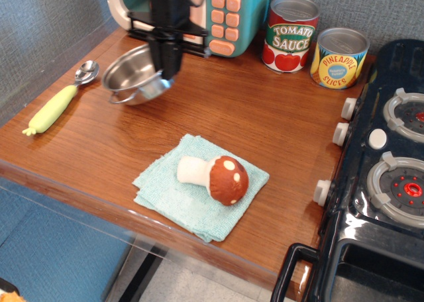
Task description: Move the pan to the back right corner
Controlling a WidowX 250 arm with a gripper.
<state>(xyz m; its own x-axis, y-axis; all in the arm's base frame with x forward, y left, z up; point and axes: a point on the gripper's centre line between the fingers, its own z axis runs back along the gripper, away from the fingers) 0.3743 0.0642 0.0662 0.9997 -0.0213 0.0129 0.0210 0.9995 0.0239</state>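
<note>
The shiny steel pan [131, 77] hangs tilted above the back left part of the wood tabletop, lifted clear of it. My black gripper [167, 71] comes down from the top and is shut on the pan's right rim. The pan's open side faces left and up, and a wire loop handle shows at its lower edge. The back right corner of the tabletop [371, 57] lies far to the right, beside the stove and behind the cans.
A spoon [58, 102] with a yellow-green handle lies at the left edge. A toy microwave [218, 14] stands at the back. Tomato sauce can [290, 34] and pineapple can [338, 58] stand back right. A mushroom [215, 176] lies on a blue cloth [199, 189]. A black stove [384, 176] fills the right.
</note>
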